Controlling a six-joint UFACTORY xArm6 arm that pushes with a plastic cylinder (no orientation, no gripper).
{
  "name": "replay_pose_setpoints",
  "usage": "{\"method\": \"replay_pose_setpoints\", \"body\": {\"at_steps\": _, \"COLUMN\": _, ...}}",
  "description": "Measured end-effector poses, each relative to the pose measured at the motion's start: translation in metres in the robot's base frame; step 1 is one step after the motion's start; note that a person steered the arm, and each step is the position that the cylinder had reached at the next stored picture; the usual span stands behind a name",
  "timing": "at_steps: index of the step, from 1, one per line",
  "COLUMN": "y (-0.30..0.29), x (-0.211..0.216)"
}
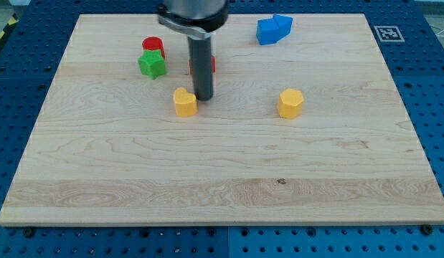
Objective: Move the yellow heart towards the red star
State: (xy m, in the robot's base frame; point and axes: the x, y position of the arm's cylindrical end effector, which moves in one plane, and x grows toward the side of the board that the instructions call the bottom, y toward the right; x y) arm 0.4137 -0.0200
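The yellow heart lies on the wooden board left of centre. My tip sits just to its right, touching or almost touching its upper right side. The red star is mostly hidden behind the rod, just above the tip. Only its red edges show on either side of the rod.
A green star and a red cylinder stand at the upper left. A yellow hexagon lies right of centre. Two blue blocks sit together at the top. The board's rim borders a blue perforated table.
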Motion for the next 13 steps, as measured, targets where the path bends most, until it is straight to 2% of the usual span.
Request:
{"method": "replay_pose_setpoints", "body": {"at_steps": 1, "y": 0.035, "x": 0.017}}
{"method": "replay_pose_setpoints", "body": {"at_steps": 2, "y": 0.024, "x": 0.054}}
{"method": "replay_pose_setpoints", "body": {"at_steps": 4, "y": -0.054, "x": 0.082}}
{"method": "replay_pose_setpoints", "body": {"at_steps": 5, "y": -0.068, "x": 0.073}}
{"method": "replay_pose_setpoints", "body": {"at_steps": 7, "y": -0.055, "x": 0.055}}
{"method": "replay_pose_setpoints", "body": {"at_steps": 9, "y": -0.03, "x": 0.055}}
{"method": "replay_pose_setpoints", "body": {"at_steps": 11, "y": -0.035, "x": 0.065}}
{"method": "replay_pose_setpoints", "body": {"at_steps": 13, "y": -0.047, "x": 0.048}}
